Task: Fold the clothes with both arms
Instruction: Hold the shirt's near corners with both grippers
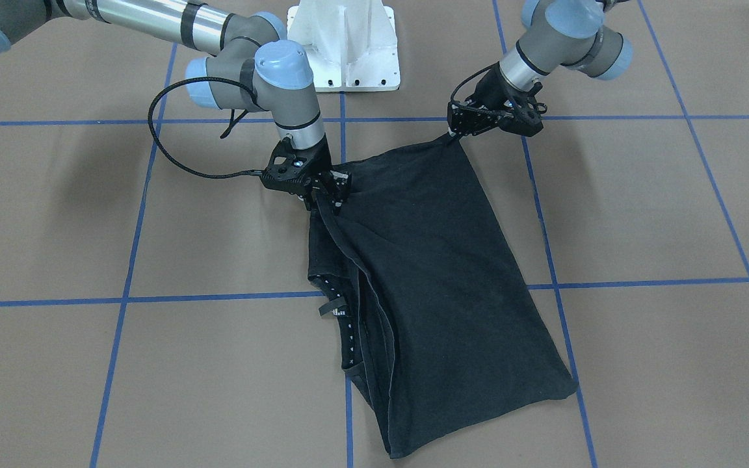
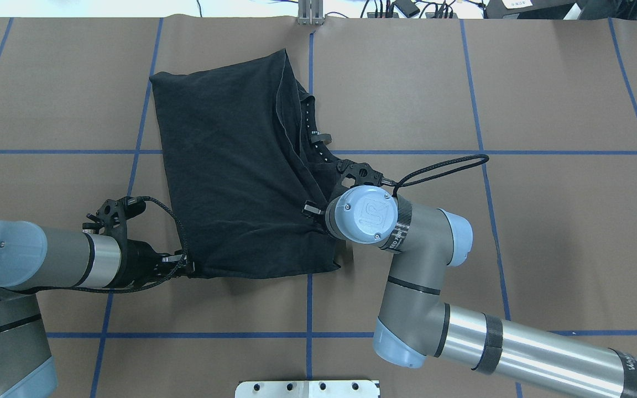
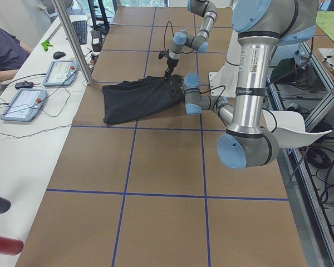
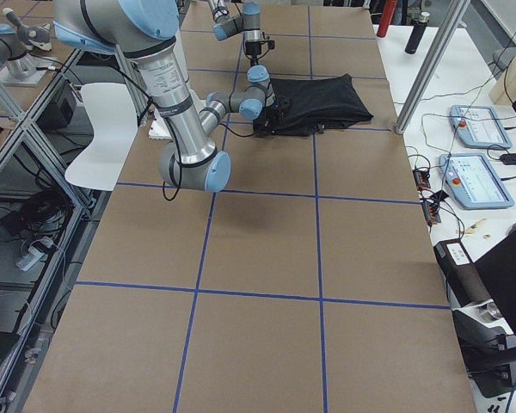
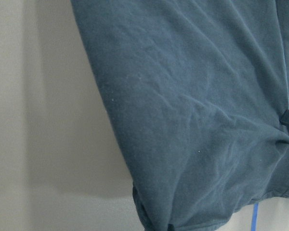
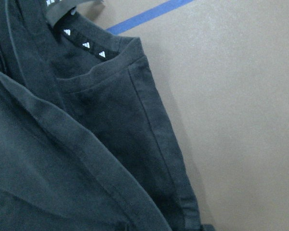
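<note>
1. Find T-shirt (image 1: 439, 273) in the middle of the table (image 1: 641, 214), doubled over, far end flat on it, near edge raised off it.
2. Log left gripper (image 1: 452, 134) as pinched tight on one near corner. Log right gripper (image 1: 330, 195) as closing on the other near end, on the collar (image 1: 347, 325) side.
3. Slip risk: only a thin pinch of cloth at the left corner, likely to pull free under a hard tug.
4. Layer-split risk: loose hems fanning out below the right gripper, so possibly not biting every layer. Could drop the lower one and spoil the fold.
5. Skew risk: bunched at the right gripper, taut toward the left one. Uneven travel likely to twist the fold line.
6. Snag risk: watch cable loop (image 1: 166, 143) hanging by the right wrist, close to the cloth. Could catch fabric on a sweep.
7. Cannot tell from the wrist views how deep either bite goes.
</note>
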`<action>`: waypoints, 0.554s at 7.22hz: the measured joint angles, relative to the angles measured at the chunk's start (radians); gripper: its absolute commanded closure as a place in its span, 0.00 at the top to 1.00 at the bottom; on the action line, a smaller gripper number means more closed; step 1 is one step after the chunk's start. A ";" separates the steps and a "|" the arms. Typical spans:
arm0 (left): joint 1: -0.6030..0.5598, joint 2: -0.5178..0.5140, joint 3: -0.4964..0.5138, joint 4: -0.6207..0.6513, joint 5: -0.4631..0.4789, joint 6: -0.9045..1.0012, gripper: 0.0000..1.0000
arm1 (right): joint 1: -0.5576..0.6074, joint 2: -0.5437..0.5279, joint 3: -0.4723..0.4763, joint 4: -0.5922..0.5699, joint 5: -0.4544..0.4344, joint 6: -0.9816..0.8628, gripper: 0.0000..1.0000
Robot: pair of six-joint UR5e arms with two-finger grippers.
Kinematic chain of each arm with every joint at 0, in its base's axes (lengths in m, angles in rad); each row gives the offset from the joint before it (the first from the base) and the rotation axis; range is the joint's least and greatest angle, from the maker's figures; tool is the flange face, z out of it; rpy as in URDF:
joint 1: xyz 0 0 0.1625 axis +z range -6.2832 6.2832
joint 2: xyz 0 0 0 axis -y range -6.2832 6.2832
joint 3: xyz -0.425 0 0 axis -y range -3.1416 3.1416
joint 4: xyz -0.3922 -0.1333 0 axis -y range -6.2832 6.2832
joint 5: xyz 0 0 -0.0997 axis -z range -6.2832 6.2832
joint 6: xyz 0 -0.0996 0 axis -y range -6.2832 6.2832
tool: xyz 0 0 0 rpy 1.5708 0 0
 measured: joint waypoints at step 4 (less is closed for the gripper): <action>0.000 0.000 -0.001 0.000 0.000 0.000 0.00 | 0.004 0.000 0.012 0.000 0.002 -0.001 0.00</action>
